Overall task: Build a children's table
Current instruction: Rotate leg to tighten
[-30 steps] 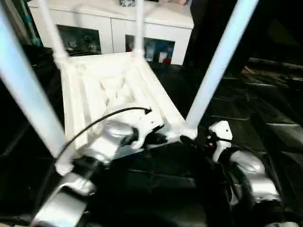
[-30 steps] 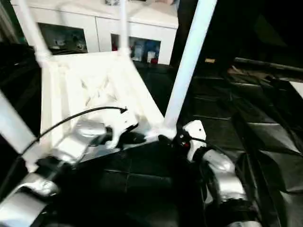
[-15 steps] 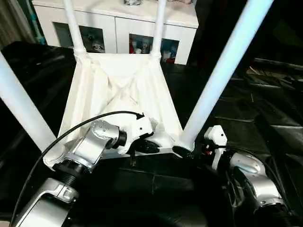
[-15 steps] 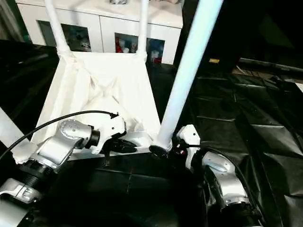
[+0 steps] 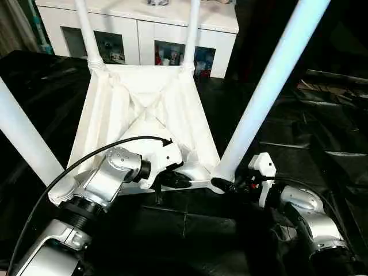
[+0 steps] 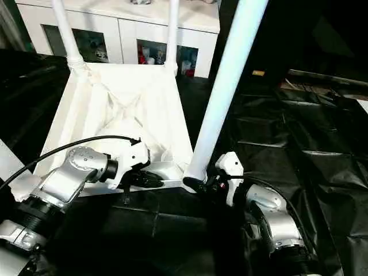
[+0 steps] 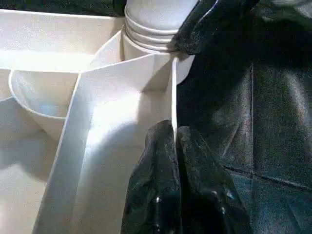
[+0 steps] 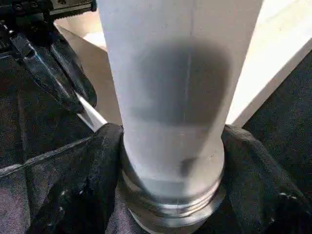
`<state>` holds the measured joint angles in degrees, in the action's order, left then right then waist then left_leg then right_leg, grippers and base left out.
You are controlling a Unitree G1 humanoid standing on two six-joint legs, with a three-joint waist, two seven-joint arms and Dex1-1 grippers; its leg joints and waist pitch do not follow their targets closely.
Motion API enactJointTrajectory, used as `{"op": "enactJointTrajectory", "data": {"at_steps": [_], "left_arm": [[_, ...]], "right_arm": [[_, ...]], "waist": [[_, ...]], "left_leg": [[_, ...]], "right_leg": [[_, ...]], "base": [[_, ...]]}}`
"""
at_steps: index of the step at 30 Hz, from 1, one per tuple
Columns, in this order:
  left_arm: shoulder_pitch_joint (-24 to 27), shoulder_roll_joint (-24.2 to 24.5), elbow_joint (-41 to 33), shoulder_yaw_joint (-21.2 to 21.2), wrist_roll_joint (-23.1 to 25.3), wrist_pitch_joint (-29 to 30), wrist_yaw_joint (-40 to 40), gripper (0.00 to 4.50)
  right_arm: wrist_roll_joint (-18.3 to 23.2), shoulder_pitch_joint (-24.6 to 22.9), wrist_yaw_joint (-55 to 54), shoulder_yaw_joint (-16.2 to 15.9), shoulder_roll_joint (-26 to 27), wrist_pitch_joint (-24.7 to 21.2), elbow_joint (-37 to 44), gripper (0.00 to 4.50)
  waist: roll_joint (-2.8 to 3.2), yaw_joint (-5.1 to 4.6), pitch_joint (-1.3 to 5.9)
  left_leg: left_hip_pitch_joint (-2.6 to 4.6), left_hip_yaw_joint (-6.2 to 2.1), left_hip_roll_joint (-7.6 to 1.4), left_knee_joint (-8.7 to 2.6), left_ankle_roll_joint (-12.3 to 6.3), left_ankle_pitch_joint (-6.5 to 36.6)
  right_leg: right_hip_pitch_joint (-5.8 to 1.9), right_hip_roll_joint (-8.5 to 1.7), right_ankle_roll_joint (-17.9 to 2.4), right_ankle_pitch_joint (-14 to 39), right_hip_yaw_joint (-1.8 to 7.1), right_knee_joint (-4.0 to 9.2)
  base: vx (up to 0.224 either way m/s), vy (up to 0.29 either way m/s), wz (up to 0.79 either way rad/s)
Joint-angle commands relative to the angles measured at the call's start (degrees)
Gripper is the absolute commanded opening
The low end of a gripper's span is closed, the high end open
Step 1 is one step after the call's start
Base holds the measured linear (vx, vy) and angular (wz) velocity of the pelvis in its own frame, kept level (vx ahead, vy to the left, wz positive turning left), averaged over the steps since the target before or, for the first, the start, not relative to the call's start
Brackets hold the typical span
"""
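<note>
Ribbed white plastic children's table (image 5: 144, 109); smooth tapered legs

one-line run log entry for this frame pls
stage: legs up, small white plastic children's table upside down on black cloth | left gripper: shut on near rim | right gripper: fingers round base of near-right white tube leg

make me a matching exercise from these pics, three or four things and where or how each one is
Things:
1. left pincer
2. right pincer
3. children's table
4. white cabinet

States:
a. upside down, legs pointing up
b. behind the black work table
c. shut on the thin near rim
d. fingers either side of a leg's base

Pairs: 1-c, 2-d, 3-a, 4-b
</note>
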<state>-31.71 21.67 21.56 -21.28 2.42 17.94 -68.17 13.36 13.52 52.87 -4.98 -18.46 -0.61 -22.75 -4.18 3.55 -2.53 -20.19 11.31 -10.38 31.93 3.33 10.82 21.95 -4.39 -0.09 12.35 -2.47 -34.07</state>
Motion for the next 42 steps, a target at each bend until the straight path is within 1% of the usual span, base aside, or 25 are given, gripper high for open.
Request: {"op": "enactJointTrajectory", "data": {"at_steps": [1, 2, 3, 4, 5, 6, 8, 9, 10, 13, 15, 17, 18, 19, 21, 22, 23, 24, 26, 27, 28, 33, 36, 39, 42], "left_arm": [[2.51, -1.11, 3.77, -3.55, 1.87, 2.69, 0.76, 0.00], [2.51, -1.11, 3.77, -3.55, 1.87, 2.69, 0.76, 0.00], [1.37, -4.26, 6.70, -1.94, 1.76, 1.87, 5.43, 0.00], [1.00, -5.10, 7.58, -1.49, 1.72, 1.65, 6.68, 0.00], [0.06, -6.90, 9.58, -0.62, 1.79, 1.44, 9.56, 0.00], [-0.78, -8.58, 11.29, 0.14, 1.78, 1.51, 12.09, 0.00], [-2.14, -11.58, 13.97, 1.40, 1.60, 1.85, 16.22, 0.00], [-3.24, -13.95, 15.93, 1.74, 1.89, 2.18, 19.36, 0.00], [-3.60, -14.81, 16.54, 1.87, 2.02, 2.29, 20.63, 0.00], [-4.62, -17.19, 18.25, 1.87, 2.95, 2.70, 24.74, 0.00], [-4.95, -17.77, 19.00, 1.86, 3.33, 2.49, 25.60, 0.00], [-5.87, -19.73, 21.30, 1.85, 4.17, 1.84, 27.81, 0.00], [-5.93, -20.03, 21.50, 1.79, 4.26, 1.70, 27.93, 0.00], [-5.97, -20.16, 21.73, 1.58, 4.53, 1.35, 27.72, 0.00], [-5.66, -19.79, 21.36, 1.00, 4.93, 0.74, 26.86, 0.00], [-5.17, -19.08, 20.51, 0.55, 4.96, 0.37, 25.54, 0.00], [-4.67, -18.31, 19.61, 0.10, 4.93, 0.14, 24.18, 0.00], [-4.67, -18.31, 19.61, 0.10, 4.93, 0.14, 24.18, 0.00], [-3.80, -16.93, 18.00, -0.74, 4.75, -1.02, 21.38, 0.00], [-2.78, -14.95, 15.89, -1.38, 4.50, -0.75, 18.27, 0.00], [-2.48, -14.32, 15.35, -1.56, 4.50, -0.94, 17.25, 0.00], [-0.83, -10.38, 12.03, -1.86, 3.64, -1.46, 11.15, 0.00], [0.90, -6.25, 8.41, -2.47, 2.37, -2.34, 5.42, 0.00], [2.35, -3.87, 5.24, -2.24, 0.82, -1.21, 1.90, 0.00], [3.28, -1.82, 3.64, -1.94, 0.46, -0.36, -0.03, 0.00]], "right_arm": [[-0.06, 0.49, -3.90, 1.41, 1.49, 0.45, -2.20, 2.65], [-0.06, 0.49, -3.90, 1.41, 1.49, 0.45, -2.20, 2.65], [-0.36, 1.65, -10.09, 3.55, 4.41, 1.77, -5.42, 2.65], [-0.49, 1.93, -11.47, 3.97, 5.03, 2.03, -6.15, 2.65], [-1.54, 2.48, -14.81, 4.23, 6.17, 2.60, -7.77, 2.65], [-2.82, 2.94, -17.96, 4.22, 7.22, 3.57, -9.09, 2.65], [-4.53, 3.55, -22.87, 4.16, 9.38, 4.82, -10.69, 2.65], [-6.46, 4.31, -28.59, 3.92, 11.45, 4.54, -11.51, 2.64], [-7.21, 4.64, -30.63, 3.77, 12.19, 4.43, -11.85, 2.64], [-9.94, 5.70, -35.69, 2.49, 14.08, 3.85, -12.68, 2.64], [-10.76, 6.11, -37.05, 2.39, 14.60, 4.16, -13.37, 2.64], [-13.08, 7.30, -37.43, 0.77, 15.36, 6.68, -14.70, 2.64], [-12.29, 7.28, -36.35, 0.95, 15.66, 6.99, -14.54, 2.64], [-10.43, 6.99, -34.53, 1.61, 16.18, 6.92, -14.00, 3.20], [-7.77, 5.92, -31.07, 2.18, 16.15, 6.88, -11.93, 3.34], [-6.55, 5.22, -29.05, 2.41, 15.50, 6.82, -10.65, 3.54], [-5.54, 4.76, -27.56, 2.72, 14.76, 6.51, -9.70, 3.54], [-5.54, 4.76, -27.56, 2.72, 14.76, 6.51, -9.70, 3.70], [-4.17, 4.08, -25.04, 3.06, 13.25, 5.62, -8.16, 3.86], [-3.27, 3.03, -20.85, 2.75, 10.29, 4.80, -6.02, 3.86], [-3.06, 2.74, -19.51, 2.71, 9.39, 4.73, -5.48, 4.08], [-0.45, 0.89, -11.35, 3.20, 4.29, 3.04, -1.87, 4.08], [0.69, 0.39, -7.74, 3.91, 1.62, 3.25, -0.72, 4.08], [1.37, -0.06, -4.24, 3.13, 0.21, 1.99, 0.35, 4.08], [0.76, -0.71, -1.59, 1.37, -0.83, 1.69, 0.89, 4.08]], "waist": [[0.24, 0.17, 2.16], [0.25, 0.12, 2.04], [0.10, -0.14, 1.94], [0.10, -0.14, 1.94], [0.17, -0.18, 1.82], [0.17, -0.32, 1.70], [0.12, -0.38, 1.70], [0.08, -0.31, 1.75], [0.05, -0.39, 1.81], [0.07, -0.22, 1.95], [0.05, -0.11, 2.12], [0.12, -0.07, 2.27], [0.07, 0.05, 2.23], [-0.01, 0.09, 2.22], [0.08, 0.25, 2.32], [0.06, 0.37, 2.31], [-0.03, 0.38, 2.27], [-0.06, 0.41, 2.33], [0.02, 0.39, 2.35], [0.18, 0.30, 2.32], [-0.05, 0.32, 2.37], [0.18, 0.25, 2.05], [0.36, 0.34, 2.07], [0.37, 0.27, 2.17], [0.31, 0.21, 2.27]], "left_leg": [[0.35, -1.24, -3.35, -3.27, -4.57, 8.23], [0.35, -1.25, -3.33, -3.37, -4.20, 9.01], [0.28, -1.17, -3.25, -3.39, -3.49, 10.58], [0.28, -1.17, -3.25, -3.39, -3.49, 10.58], [0.46, -1.54, -3.40, -3.75, -1.63, 13.90], [0.66, -1.50, -3.25, -3.78, -0.59, 15.64], [0.64, -1.64, -3.23, -3.87, 0.02, 16.89], [0.79, -1.80, -3.29, -3.97, 0.29, 17.73], [0.67, -1.86, -3.26, -4.05, 0.71, 17.43], [0.54, -1.73, -3.13, -3.94, -0.03, 16.20], [0.42, -1.62, -3.06, -3.78, -0.75, 15.02], [0.35, -1.48, -3.02, -3.64, -1.45, 13.63], [0.48, -1.40, -2.98, -3.54, -1.91, 13.51], [0.44, -1.37, -2.99, -3.51, -2.25, 13.53], [0.33, -1.43, -3.10, -3.51, -2.90, 13.04], [0.16, -1.49, -3.17, -3.56, -3.39, 12.52], [0.09, -1.50, -3.19, -3.59, -3.59, 12.55], [0.04, -1.51, -3.20, -3.53, -3.73, 12.46], [0.02, -1.54, -3.28, -3.56, -4.21, 12.35], [-0.03, -1.52, -3.22, -3.53, -4.33, 12.06], [-0.10, -1.49, -3.25, -3.41, -4.79, 11.62], [-0.02, -1.46, -3.38, -3.60, -4.66, 13.01], [0.11, -1.54, -3.58, -3.74, -4.23, 13.01], [0.12, -1.38, -3.55, -3.62, -4.28, 11.33], [0.08, -1.26, -3.44, -3.35, -5.05, 8.99]], "right_leg": [[-2.02, -4.06, -14.79, 3.33, 2.49, 3.31], [-1.94, -4.09, -14.78, 4.39, 2.48, 3.46], [-1.71, -4.17, -14.59, 6.90, 2.54, 3.77], [-1.71, -4.17, -14.59, 6.90, 2.54, 3.77], [-1.66, -4.35, -13.50, 13.13, 2.48, 4.32], [-1.30, -4.30, -12.40, 16.49, 2.52, 4.72], [-1.26, -4.32, -11.20, 19.01, 2.55, 4.97], [-1.11, -4.45, -10.09, 20.87, 2.55, 5.22], [-1.04, -4.34, -9.44, 20.65, 2.62, 5.17], [-1.08, -4.25, -9.01, 17.69, 2.74, 5.03], [-1.25, -4.20, -9.14, 15.38, 2.76, 4.79], [-1.35, -4.14, -9.64, 12.68, 2.69, 4.59], [-1.32, -4.11, -9.89, 12.18, 2.70, 4.61], [-1.35, -4.13, -9.97, 12.08, 2.73, 4.64], [-1.48, -4.21, -10.01, 11.56, 2.73, 4.53], [-1.65, -4.26, -10.09, 10.70, 2.68, 4.45], [-1.73, -4.23, -10.12, 10.60, 2.64, 4.46], [-1.77, -4.20, -10.12, 10.38, 2.63, 4.38], [-1.80, -4.24, -10.47, 9.88, 2.59, 4.36], [-1.81, -4.16, -10.90, 9.16, 2.60, 4.25], [-1.96, -4.12, -11.04, 8.62, 2.53, 4.21], [-1.75, -4.19, -11.27, 11.90, 2.54, 4.56], [-1.62, -4.23, -11.46, 11.63, 2.62, 4.42], [-1.68, -4.01, -12.91, 7.63, 2.52, 3.92], [-1.79, -3.93, -13.75, 3.74, 2.48, 3.47]], "base": [[0.000, 0.000, 0.00], [0.000, 0.000, 0.00], [0.000, 0.000, 0.00], [0.000, 0.000, 0.00], [0.000, 0.000, 0.00], [0.000, 0.000, 0.00], [-0.025, 0.007, -0.01], [0.000, 0.000, 0.00], [0.000, 0.000, 0.00], [0.000, 0.000, 0.00], [0.000, 0.000, 0.00], [0.000, 0.000, 0.00], [0.000, 0.000, 0.00], [0.000, 0.000, 0.00], [0.000, 0.000, 0.00], [0.000, 0.000, 0.00], [0.000, 0.000, 0.00], [0.000, 0.000, 0.00], [0.000, 0.000, 0.00], [0.000, 0.000, 0.00], [0.000, 0.000, 0.00], [0.000, 0.000, 0.00], [0.000, 0.000, 0.00], [0.000, 0.000, 0.00], [0.000, 0.000, 0.00]]}}
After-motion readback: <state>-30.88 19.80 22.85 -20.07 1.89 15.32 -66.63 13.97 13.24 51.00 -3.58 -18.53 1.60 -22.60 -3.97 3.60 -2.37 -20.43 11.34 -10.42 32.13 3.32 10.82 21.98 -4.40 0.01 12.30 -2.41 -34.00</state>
